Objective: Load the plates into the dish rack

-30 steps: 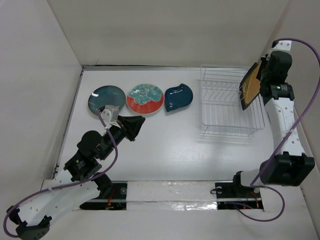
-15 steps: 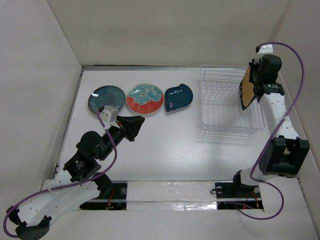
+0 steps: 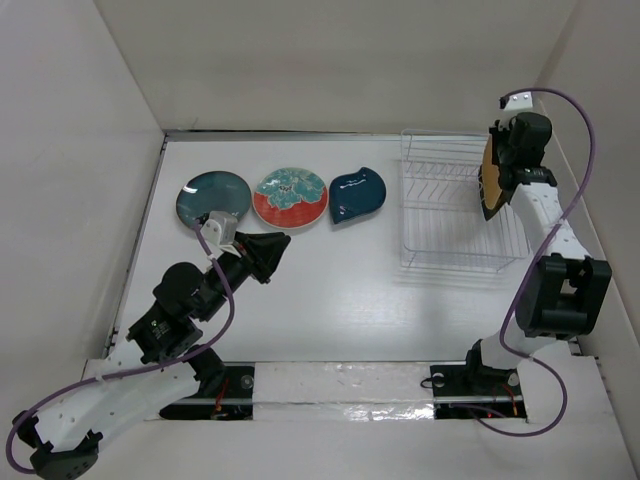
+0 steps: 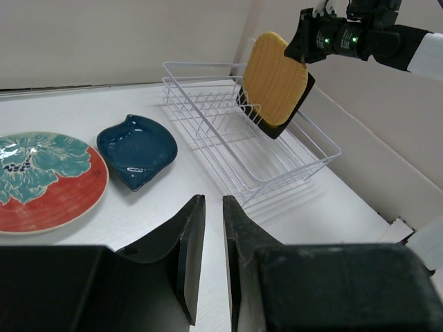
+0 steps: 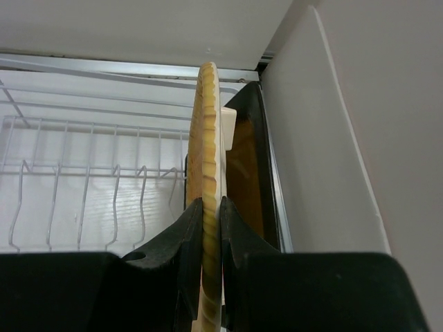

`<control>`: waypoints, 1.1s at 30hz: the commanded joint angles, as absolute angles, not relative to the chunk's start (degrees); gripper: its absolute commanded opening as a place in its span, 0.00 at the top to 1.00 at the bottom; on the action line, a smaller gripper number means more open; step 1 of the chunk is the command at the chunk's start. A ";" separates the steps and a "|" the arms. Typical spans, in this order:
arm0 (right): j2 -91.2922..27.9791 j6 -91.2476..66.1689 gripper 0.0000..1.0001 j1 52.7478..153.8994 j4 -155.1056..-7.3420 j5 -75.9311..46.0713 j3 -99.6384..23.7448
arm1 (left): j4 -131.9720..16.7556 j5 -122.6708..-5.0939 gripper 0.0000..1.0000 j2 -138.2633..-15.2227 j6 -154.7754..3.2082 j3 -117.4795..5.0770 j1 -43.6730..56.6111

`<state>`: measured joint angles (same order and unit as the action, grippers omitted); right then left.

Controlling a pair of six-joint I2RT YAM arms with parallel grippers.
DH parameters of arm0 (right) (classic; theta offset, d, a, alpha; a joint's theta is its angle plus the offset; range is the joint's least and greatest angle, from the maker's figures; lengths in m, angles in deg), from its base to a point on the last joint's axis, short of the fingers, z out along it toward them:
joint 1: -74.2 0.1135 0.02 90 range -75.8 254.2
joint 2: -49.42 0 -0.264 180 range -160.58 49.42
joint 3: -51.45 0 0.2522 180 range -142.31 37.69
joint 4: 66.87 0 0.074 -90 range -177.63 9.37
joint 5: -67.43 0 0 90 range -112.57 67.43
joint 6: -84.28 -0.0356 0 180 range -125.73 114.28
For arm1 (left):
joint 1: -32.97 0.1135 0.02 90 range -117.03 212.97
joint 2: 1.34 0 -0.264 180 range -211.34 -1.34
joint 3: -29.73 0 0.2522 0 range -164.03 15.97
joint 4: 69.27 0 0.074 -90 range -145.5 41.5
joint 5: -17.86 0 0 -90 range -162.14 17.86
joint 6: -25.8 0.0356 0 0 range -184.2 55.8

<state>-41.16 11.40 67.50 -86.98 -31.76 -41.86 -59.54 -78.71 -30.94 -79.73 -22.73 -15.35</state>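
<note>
Edge-on, the tan woven plate (image 5: pixel 208 173) hangs upright over the far right end of the dish rack (image 3: pixel 403 200), pinched at its near rim by the right gripper (image 5: pixel 210 207). The jaws are closed tight on that thin edge, one finger on each face. Just to its right stands the black-rimmed plate (image 5: pixel 250 166), also on edge and roughly parallel to it, hard by the side wall. The right wrist view does not settle whether the two plates touch, or whether the black-rimmed one already sits between tines.

What the coming move turns on, as I judge it, is that the free slot lies directly below the held plate and slightly to its left. The plate's long axis runs up and down, and its faces look along the row of tines, so a plain descent should seat it. Any twist of the wrist would likely bring its lower rim onto a wire or against its neighbour.

Further out, the navy leaf plate (image 3: pixel 357 193), the floral plate (image 3: pixel 290 195) and the dark teal plate (image 3: pixel 213 197) lie flat in a row on the table, well apart from the rack on its left. The left gripper (image 4: pixel 212 207) hovers near them, its jaws drawn to a thin slit with nothing between. That arm is plainly nearer to those three.
</note>
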 commanded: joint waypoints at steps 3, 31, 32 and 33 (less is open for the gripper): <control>-40.22 10.01 1.00 67.08 -74.57 -28.99 -39.57 | -62.10 -79.26 0.86 -31.66 -79.76 -23.41 -15.55; -30.92 -10.99 0.34 70.76 -76.14 -36.72 -35.71 | -62.10 -79.79 0.86 -31.57 -79.76 -23.23 -15.55; -30.04 -13.09 0.38 72.07 -76.32 -36.90 -35.35 | -62.01 -79.79 0.86 -31.75 -79.76 -23.14 -15.55; -28.11 -14.33 0.44 73.57 -76.58 -37.42 -34.83 | -62.01 -79.79 0.86 -31.75 -79.85 -23.23 -15.55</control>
<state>-33.23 -8.16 69.79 -77.45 -35.26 -32.77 -59.54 -79.43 -31.93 -79.73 -22.73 -15.35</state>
